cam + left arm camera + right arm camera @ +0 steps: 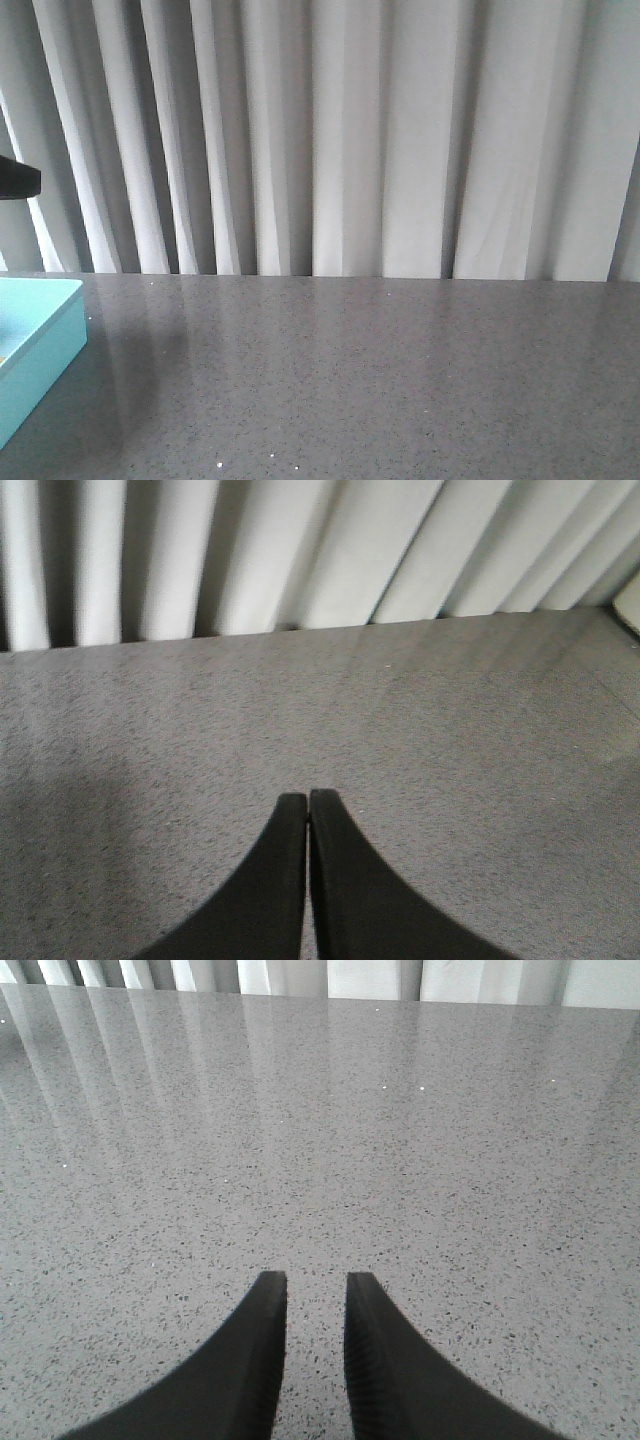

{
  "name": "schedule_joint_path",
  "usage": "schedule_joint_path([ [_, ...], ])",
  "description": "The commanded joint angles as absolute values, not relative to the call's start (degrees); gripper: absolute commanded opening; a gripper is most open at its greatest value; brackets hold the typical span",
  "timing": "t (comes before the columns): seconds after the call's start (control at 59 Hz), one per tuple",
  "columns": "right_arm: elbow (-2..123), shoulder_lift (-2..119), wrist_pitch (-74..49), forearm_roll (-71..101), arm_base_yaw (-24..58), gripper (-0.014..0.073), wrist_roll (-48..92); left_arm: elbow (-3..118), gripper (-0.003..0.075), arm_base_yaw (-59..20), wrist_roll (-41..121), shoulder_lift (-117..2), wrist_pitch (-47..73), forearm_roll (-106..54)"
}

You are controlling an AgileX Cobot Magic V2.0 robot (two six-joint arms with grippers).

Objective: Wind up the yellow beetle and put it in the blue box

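Left gripper (307, 802) fingers pressed together, holding nothing, above the grey table (450, 740); right gripper (316, 1285) fingers slightly apart, empty; blue box (45, 345) at table's left edge, long axis running away from camera; yellow beetle not visible; white curtain (350, 140) behind

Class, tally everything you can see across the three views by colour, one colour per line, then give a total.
Blue: 1, box
Grey: 1, table
White: 1, curtain
Black: 2, left end effector, right end effector
Total: 5
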State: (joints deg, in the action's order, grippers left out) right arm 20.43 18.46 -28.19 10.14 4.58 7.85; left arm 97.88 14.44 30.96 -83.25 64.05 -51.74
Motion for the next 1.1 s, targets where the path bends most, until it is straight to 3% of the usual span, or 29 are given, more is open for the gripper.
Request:
schedule_joint_path([
  [0.0, 21.91, 18.87, -24.34, 10.78, 4.3, 0.0162, 8.14, 99.56, -0.0006, 12.19, 30.01, -77.1, 62.52, -55.39],
  [0.271, 21.91, 18.87, -24.34, 10.78, 4.3, 0.0162, 8.14, 99.28, -0.0006, 11.31, 27.63, -64.53, 64.65, -54.57],
  [0.474, 21.91, 18.87, -24.34, 10.78, 4.3, 0.0162, 8.14, 94.07, -0.0006, 11.31, 27.62, -55.27, 67.46, -45.27],
  [0.847, 21.91, 18.87, -24.34, 10.78, 4.3, 0.0162, 8.14, 64.9, -0.0006, 11.25, 33.59, -34.6, 64.27, -43.87],
  [1.084, 21.91, 18.87, -24.34, 10.78, 4.3, 0.0162, 8.14, 48.3, -0.0006, 11.32, 39.73, -24.48, 46.96, -53.85],
])
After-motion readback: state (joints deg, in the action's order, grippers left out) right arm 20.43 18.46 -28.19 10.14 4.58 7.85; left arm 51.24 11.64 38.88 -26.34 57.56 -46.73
